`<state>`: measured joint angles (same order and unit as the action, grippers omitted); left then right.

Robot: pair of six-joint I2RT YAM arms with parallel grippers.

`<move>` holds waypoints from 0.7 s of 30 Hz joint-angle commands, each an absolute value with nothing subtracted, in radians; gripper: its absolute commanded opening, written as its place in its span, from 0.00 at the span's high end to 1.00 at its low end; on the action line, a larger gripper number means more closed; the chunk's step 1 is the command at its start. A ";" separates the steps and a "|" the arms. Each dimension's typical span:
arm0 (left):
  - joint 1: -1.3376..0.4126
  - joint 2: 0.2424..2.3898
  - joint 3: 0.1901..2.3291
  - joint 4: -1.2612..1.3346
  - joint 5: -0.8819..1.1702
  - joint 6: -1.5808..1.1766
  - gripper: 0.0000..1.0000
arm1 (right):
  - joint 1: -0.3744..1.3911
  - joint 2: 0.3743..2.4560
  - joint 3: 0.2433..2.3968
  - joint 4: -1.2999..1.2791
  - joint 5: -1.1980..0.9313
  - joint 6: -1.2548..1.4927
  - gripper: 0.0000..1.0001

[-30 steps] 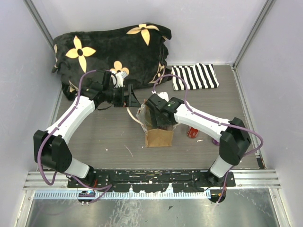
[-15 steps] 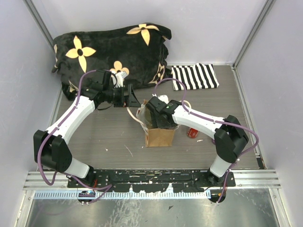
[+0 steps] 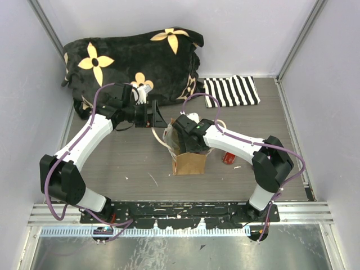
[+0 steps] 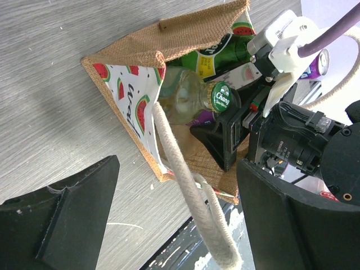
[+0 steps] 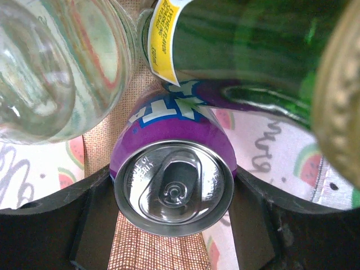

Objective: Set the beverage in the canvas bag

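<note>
The tan canvas bag (image 3: 189, 163) stands mid-table, its mouth open; its watermelon-print lining shows in the left wrist view (image 4: 132, 95). My right gripper (image 3: 188, 145) reaches down into the bag and is shut on a purple can (image 5: 174, 180), top toward the camera, inside the bag (image 5: 135, 247). A green glass bottle (image 5: 253, 50) and a clear bottle (image 5: 50, 62) with a green cap (image 4: 223, 95) lean in the bag beside the can. My left gripper (image 3: 159, 119) is open just left of the bag, and a cream rope handle (image 4: 191, 191) runs between its fingers.
A black flowered cushion (image 3: 129, 56) lies at the back left. A black-and-white striped cloth (image 3: 232, 91) lies at the back right. A red can (image 3: 229, 157) lies on the table right of the bag, and another purple can (image 4: 319, 63) lies beyond it.
My right arm has lowered the gripper with the purple can deeper into the bag. The left arm has stayed in place with the handle.
</note>
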<state>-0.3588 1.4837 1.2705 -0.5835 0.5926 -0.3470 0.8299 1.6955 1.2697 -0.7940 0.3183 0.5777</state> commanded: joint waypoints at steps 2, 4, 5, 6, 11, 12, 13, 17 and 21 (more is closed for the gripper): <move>-0.362 1.467 1.279 -0.562 0.598 -0.334 0.08 | 0.821 1.704 1.298 -0.791 0.359 0.560 0.41; -0.362 1.468 1.279 -0.561 0.599 -0.335 0.08 | 0.821 1.697 1.303 -0.791 0.359 0.560 0.40; -0.362 1.470 1.280 -0.560 0.599 -0.336 0.08 | 0.821 1.695 1.305 -0.791 0.359 0.559 0.39; -0.362 1.470 1.281 -0.560 0.599 -0.335 0.08 | 0.821 1.692 1.306 -0.791 0.358 0.559 0.39; -0.362 1.472 1.279 -0.560 0.601 -0.334 0.08 | 0.821 1.679 1.308 -0.792 0.356 0.559 0.35; -0.362 1.471 1.279 -0.559 0.601 -0.334 0.08 | 0.820 1.680 1.310 -0.792 0.353 0.557 0.33; -0.362 1.472 1.279 -0.560 0.602 -0.335 0.08 | 0.821 1.681 1.310 -0.792 0.351 0.557 0.32; -0.362 1.469 1.277 -0.559 0.603 -0.334 0.08 | 0.821 1.679 1.316 -0.793 0.344 0.557 0.29; -0.362 1.467 1.275 -0.559 0.602 -0.333 0.08 | 0.821 1.667 1.323 -0.793 0.341 0.554 0.26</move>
<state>-0.3592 1.4837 1.2705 -0.5823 0.5926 -0.3435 0.8291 1.6955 1.2743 -0.7979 0.3126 0.5694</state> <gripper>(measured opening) 0.921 0.725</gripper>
